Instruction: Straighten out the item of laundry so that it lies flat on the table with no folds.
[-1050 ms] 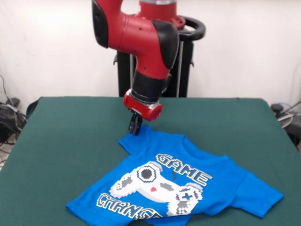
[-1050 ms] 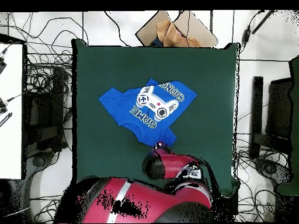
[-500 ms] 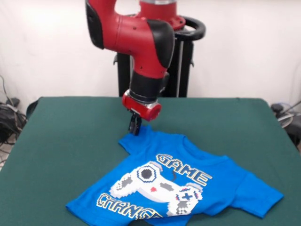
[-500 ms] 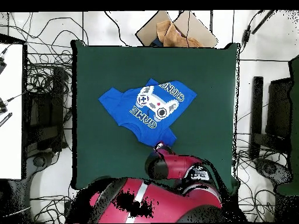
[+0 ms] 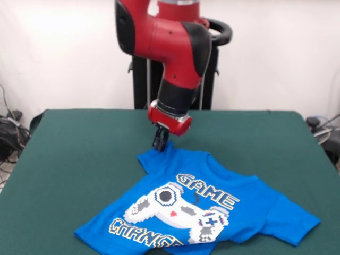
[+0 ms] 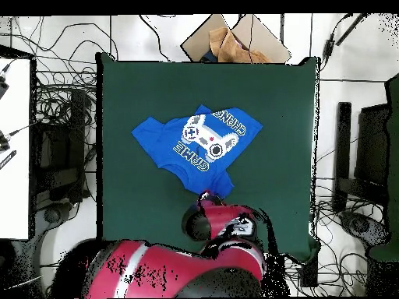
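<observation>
My fingers (image 5: 160, 144) are pinched together on the far corner of the blue T-shirt (image 5: 202, 207), the sleeve that points toward the back of the surface (image 5: 79, 154), and the cloth rises in a small peak into them, so I judge I have hold of it rather than merely resting on it. I hold that corner because it is the one part of the shirt that looks bunched and drawn in; a pull away from the body of the garment should, I think, take the slack out of it. The shirt itself lies in the near half of the green surface, a little right of centre in the front view, skewed so that its hem runs off toward the near left and its other sleeve reaches to the near right. The white controller print and the lettering face up. The chest looks mostly smooth, but the near left hem seems to curl under, so the task is not finished by my reckoning. My arm (image 5: 170, 48) comes down from above with the big red elbow high, the black wrist section angled down and slightly left, and the red end cuff just over the cloth. From overhead the arm hides the fingers, just beside the shirt (image 6: 195, 144).
</observation>
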Robot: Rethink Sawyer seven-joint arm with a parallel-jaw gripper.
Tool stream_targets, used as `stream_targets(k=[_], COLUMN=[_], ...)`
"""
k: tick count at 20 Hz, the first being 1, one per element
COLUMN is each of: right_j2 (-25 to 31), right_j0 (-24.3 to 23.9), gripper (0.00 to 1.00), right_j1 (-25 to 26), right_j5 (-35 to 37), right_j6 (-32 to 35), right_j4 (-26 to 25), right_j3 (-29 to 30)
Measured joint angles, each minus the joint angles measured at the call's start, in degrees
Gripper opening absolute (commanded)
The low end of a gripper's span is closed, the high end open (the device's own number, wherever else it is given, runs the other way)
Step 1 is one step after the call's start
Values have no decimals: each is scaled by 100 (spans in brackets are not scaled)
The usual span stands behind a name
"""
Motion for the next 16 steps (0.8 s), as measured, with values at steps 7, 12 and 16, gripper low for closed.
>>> stream_targets(k=[7, 12, 16], right_j2=[-1062, -1577, -1770], right_j0=[1031, 1256, 1211], gripper=[0, 0, 0], right_j1=[599, 940, 1045], right_j5=[-266, -536, -618], right_j6=[0, 0, 0], right_j4=[110, 127, 127], right_j3=[-252, -343, -359])
